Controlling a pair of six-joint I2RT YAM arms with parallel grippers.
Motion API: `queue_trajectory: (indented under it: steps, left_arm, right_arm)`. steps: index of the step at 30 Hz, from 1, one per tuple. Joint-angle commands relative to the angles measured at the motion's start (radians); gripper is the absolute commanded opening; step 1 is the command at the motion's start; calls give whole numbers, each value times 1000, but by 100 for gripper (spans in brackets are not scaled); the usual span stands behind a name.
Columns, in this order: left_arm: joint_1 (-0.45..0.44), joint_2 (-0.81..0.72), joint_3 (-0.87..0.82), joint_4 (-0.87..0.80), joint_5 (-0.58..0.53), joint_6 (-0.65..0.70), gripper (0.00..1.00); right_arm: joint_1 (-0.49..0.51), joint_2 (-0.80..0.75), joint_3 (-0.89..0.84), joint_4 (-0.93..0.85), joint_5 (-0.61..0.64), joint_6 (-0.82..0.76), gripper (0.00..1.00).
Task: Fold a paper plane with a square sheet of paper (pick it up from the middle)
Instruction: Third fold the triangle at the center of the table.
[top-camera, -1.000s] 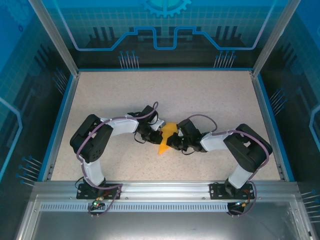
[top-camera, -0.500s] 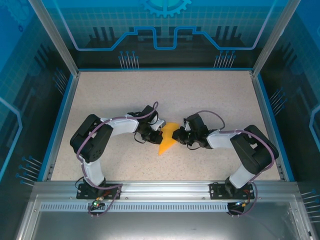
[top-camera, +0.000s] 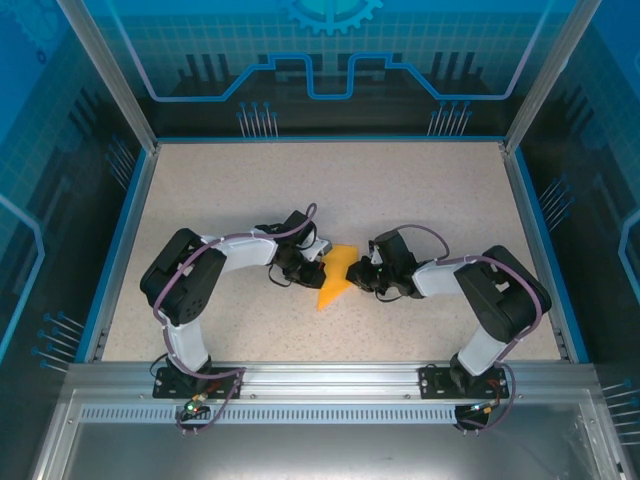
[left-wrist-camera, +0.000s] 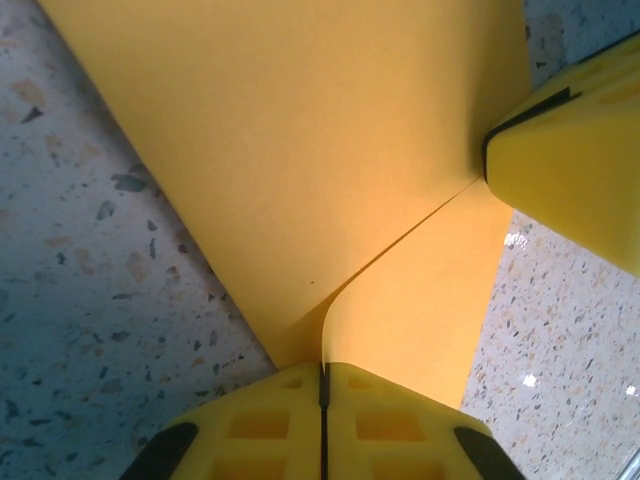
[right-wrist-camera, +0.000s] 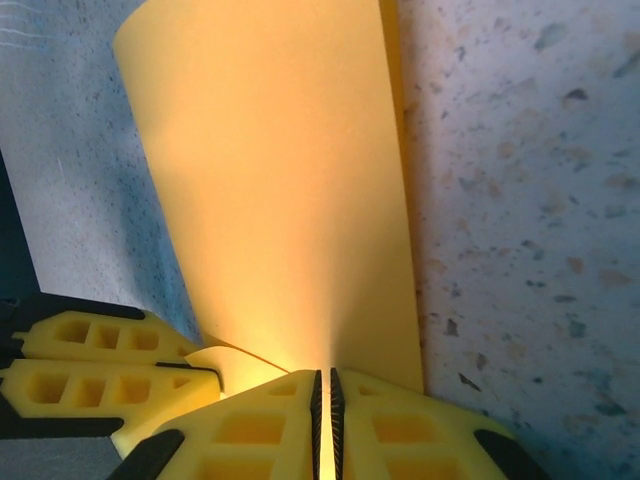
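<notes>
Orange-yellow paper plane (top-camera: 334, 279) is lying mid-table (top-camera: 430, 190); my left gripper (left-wrist-camera: 322, 372) is pinching one edge and my right gripper (right-wrist-camera: 323, 380), slightly open, is only resting on the opposite edge.

Seen from above, the paper (top-camera: 333, 285) has both side edges hidden beneath the left gripper (top-camera: 316, 271) and the right gripper (top-camera: 354, 278), whose fingertips are too small to make out. In the left wrist view the sheet runs off the top edge and its near corner vanishes into the finger seam. In the right wrist view its near end is hidden under the pads (right-wrist-camera: 390, 420), which the bottom edge cuts off.
</notes>
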Motion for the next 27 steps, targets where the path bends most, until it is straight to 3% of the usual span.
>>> queue_trajectory:
  steps: [1,3,9,14,18,22,27]
  left_arm:
    - [-2,-37,16,-59,-7,-20,15]
    - [-2,-97,28,-78,-35,-38,30]
    - [-2,-265,32,-113,-135,-122,46]
    - [-7,-314,13,-88,-27,-154,33]
    - [-49,-266,27,-71,55,-147,22]
    - [-94,-198,46,-55,52,-154,17]
    - [-97,-146,48,-63,-70,-170,14]
  right_arm:
    - [-5,-21,7,-105,24,-35,14]
    - [-5,-12,15,-114,12,-41,14]
    - [-4,-53,27,-77,-46,-48,16]
    - [-5,-190,54,-248,28,-108,23]
    - [-14,-249,28,-310,65,-117,28]
    - [-15,-253,-13,-277,54,-94,32]
    - [-10,-216,-40,-206,20,-66,34]
